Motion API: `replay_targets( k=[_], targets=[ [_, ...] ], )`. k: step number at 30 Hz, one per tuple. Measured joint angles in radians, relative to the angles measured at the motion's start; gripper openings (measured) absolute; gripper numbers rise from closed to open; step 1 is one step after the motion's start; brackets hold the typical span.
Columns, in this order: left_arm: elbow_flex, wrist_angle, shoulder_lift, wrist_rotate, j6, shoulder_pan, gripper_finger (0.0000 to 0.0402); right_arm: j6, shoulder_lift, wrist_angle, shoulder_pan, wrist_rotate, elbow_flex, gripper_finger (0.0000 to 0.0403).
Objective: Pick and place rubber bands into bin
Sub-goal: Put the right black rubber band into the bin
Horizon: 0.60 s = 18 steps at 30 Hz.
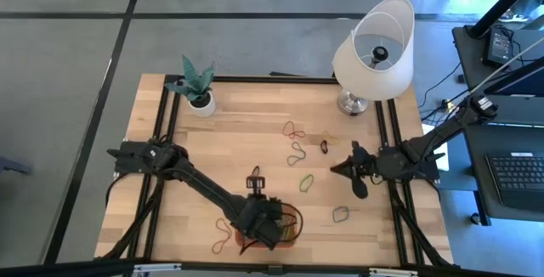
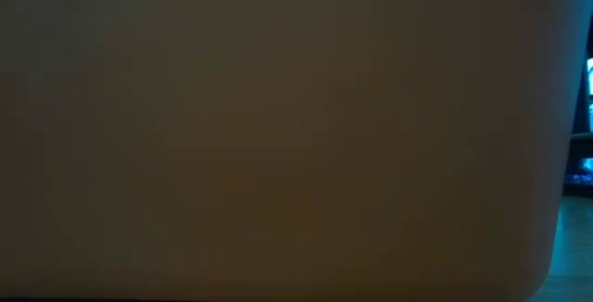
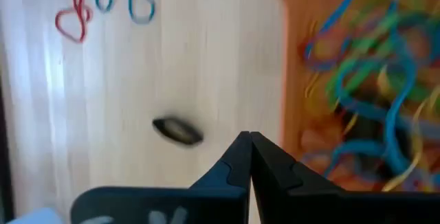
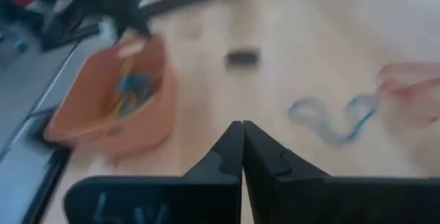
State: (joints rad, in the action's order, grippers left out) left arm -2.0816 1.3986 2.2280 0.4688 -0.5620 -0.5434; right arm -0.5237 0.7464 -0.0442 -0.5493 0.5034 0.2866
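Left gripper (image 3: 249, 141): fingers pressed tip to tip, nothing visible between them; poised at the near edge of the table, just beside and partly over the bin (image 3: 292, 59).

Right gripper (image 4: 242, 131): fingers likewise closed together and empty; moving over the right side of the table, well apart from the bin.

Bin: shallow orange plastic tray, smooth walls, rounded corners. Contents: a tangled heap of rubber bands (image 3: 371, 80), thin glossy loops in several colours overlapping one another.

Loose rubber bands, on the bare wood: a figure-eight loop (image 4: 333, 117) ahead of the right gripper, one band (image 1: 340, 215) near the right rail, and several more scattered across the middle of the table (image 1: 293, 151). Thin, limp, lying flat.

Table (image 1: 238, 115): pale wooden planks, fine grain, dark metal rails along the sides. A small dark oblong object (image 3: 177, 130) lies on the wood close to the bin (identity cannot be told).

Risks, as judged:
- Closed tips descending near the tray could nudge its wall and slide the light plastic.
- Flat bands offer little to pinch; fingers may scrape wood and miss, or snag two loops at once.
- A band stretched on lifting may spring off.

Low view: blocked, nothing legible.
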Motion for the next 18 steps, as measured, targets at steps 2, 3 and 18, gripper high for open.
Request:
replay_targets(
  k=[2, 3, 18],
  targets=[
    [0.088, -0.027, -0.054, 0.001, 0.000, -0.002, 0.0002, 0.040, 0.001, -0.013, 0.031, 0.038, 0.016, 0.0008],
    [0.146, -0.050, -0.094, 0.004, -0.001, -0.006, 0.0002, 0.060, 0.006, -0.015, 0.050, 0.042, 0.031, 0.0008],
    [1.124, -0.700, -0.899, 0.005, 0.081, -0.001, 0.0002, -0.150, 0.420, 0.402, 0.343, 0.056, 0.412, 0.0083]
  ],
)
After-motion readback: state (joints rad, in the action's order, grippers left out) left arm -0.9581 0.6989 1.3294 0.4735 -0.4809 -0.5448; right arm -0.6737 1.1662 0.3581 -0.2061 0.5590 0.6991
